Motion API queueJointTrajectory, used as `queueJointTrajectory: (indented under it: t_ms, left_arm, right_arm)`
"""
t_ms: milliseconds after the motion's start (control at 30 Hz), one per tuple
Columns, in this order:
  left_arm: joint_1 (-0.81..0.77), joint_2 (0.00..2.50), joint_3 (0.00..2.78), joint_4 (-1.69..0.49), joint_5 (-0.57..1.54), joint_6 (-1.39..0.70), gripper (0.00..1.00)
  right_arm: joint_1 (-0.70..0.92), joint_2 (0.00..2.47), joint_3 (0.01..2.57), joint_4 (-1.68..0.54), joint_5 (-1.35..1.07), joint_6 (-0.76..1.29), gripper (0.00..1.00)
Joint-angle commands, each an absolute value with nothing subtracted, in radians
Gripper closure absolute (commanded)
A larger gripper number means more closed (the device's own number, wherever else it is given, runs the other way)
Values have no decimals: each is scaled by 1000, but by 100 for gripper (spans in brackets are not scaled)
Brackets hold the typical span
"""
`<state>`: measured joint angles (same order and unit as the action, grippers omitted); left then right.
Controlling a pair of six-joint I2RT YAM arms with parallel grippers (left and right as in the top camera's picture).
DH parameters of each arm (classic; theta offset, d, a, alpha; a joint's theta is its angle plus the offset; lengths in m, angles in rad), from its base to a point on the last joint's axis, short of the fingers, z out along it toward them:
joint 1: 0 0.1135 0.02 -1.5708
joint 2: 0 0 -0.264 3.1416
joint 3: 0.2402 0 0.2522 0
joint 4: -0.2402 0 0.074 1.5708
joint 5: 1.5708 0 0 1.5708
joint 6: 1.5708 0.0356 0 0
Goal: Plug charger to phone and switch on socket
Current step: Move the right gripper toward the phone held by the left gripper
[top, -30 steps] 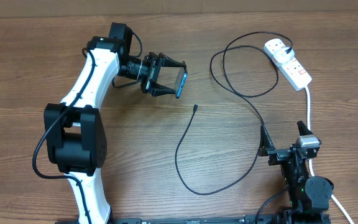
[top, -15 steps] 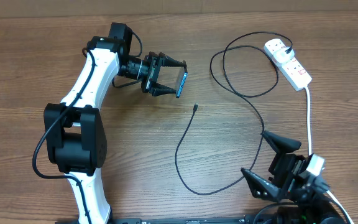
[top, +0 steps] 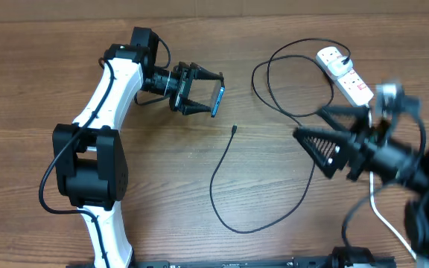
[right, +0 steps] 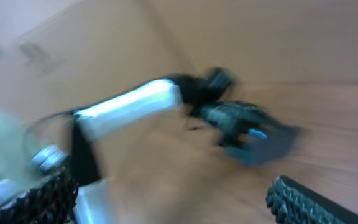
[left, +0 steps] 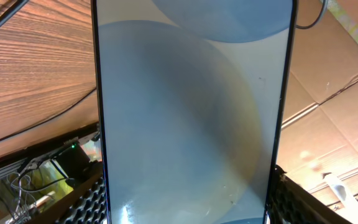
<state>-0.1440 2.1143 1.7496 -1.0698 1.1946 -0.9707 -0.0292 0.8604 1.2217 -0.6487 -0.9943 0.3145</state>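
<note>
My left gripper (top: pixel 205 95) is shut on the phone (top: pixel 217 99) and holds it on edge above the table at the upper middle. In the left wrist view the phone's pale blue screen (left: pixel 185 118) fills the frame between the finger pads. The charger cable (top: pixel 222 167) lies in a loop on the table, its small connector tip (top: pixel 233 129) just below and right of the phone. Its far end runs up to the socket (top: pixel 345 73), a white power strip at the upper right. My right gripper (top: pixel 315 134) is open, raised and blurred, to the right of the cable, pointing left.
The socket's thick white cord (top: pixel 369 126) runs down the right side under my right arm. The right wrist view is motion-blurred and shows my left arm (right: pixel 129 109) and the phone (right: pixel 263 146) across the wooden table (top: pixel 155 186).
My right arm has lifted from the bottom right and swung up and left over the table, its open gripper now pointing toward the cable. My left arm and the phone have not moved.
</note>
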Motion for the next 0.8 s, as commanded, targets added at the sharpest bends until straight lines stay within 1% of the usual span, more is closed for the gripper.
queueJointTrajectory:
  t_ms: [0,33,100,167,267,367,467,600,667,767]
  left_arm:
    - [-144,2103,1784,-1068,1212,-985,35]
    - [-145,2103,1784,-1069,1199,-989,35]
    - [-146,2103,1784,-1069,1178,-993,34]
    - [-146,2103,1784,-1069,1176,-993,34]
    - [-145,2103,1784,-1069,1169,-992,35]
    - [-148,2103,1784,-1069,1167,-992,35]
    - [-159,2103,1784,-1069,1164,-992,35]
    - [-183,2103,1784,-1069,1129,-993,36]
    - [-192,2103,1784,-1069,1106,-996,36]
    - [-206,2103,1784,-1069,1062,-1018,35]
  right_arm:
    - [8,985,1308,-531,-1332,449,0]
    - [31,1008,1310,-514,-1287,497,0]
    - [105,1032,1310,-567,-1074,528,0]
    - [218,1044,1311,-671,-738,529,0]
    - [413,1071,1311,-785,-244,584,0]
    - [554,1141,1338,-866,2,640,0]
    - [624,1263,1425,-987,122,699,0]
    - [640,1441,1575,-1137,212,784,0]
    - [640,1509,1629,-1155,207,790,0]
    - [651,1571,1654,-1112,177,807,0]
